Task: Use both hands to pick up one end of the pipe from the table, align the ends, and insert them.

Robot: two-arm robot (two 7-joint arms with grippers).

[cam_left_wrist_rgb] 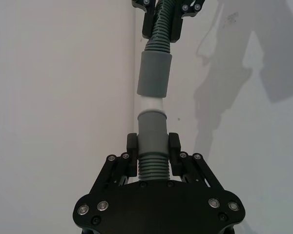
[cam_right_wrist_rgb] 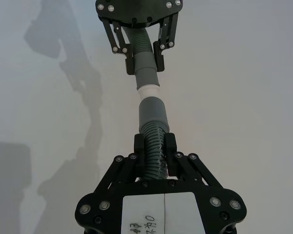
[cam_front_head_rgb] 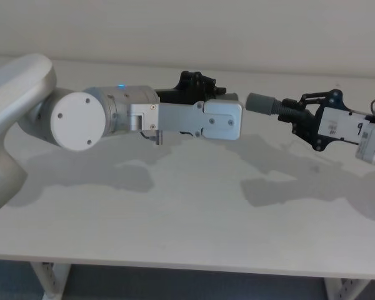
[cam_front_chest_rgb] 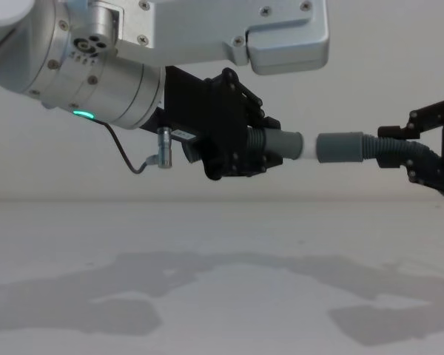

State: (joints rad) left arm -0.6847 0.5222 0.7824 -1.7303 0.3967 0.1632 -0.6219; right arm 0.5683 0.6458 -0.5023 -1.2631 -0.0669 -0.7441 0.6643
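Note:
Both pipe pieces are held in the air above the white table [cam_front_head_rgb: 175, 219]. My left gripper [cam_left_wrist_rgb: 152, 152] is shut on the smooth grey collar of the piece with the narrow pale tip [cam_left_wrist_rgb: 151, 103]. Facing it, my right gripper [cam_right_wrist_rgb: 155, 148] is shut on the ribbed hose behind the wider grey socket sleeve [cam_right_wrist_rgb: 152, 111]. The two ends stand in line, end to end. The pale tip [cam_front_chest_rgb: 308, 148] reaches the mouth of the socket [cam_front_chest_rgb: 340, 147], with a short pale stretch still showing between the two grey collars.
The left arm's silver links [cam_front_head_rgb: 194, 119] cross the middle of the head view and cover most of the left gripper [cam_front_head_rgb: 200, 84] there. The table's far edge meets a pale wall [cam_front_head_rgb: 175, 31]. Arm shadows lie on the table surface [cam_front_chest_rgb: 207, 296] below.

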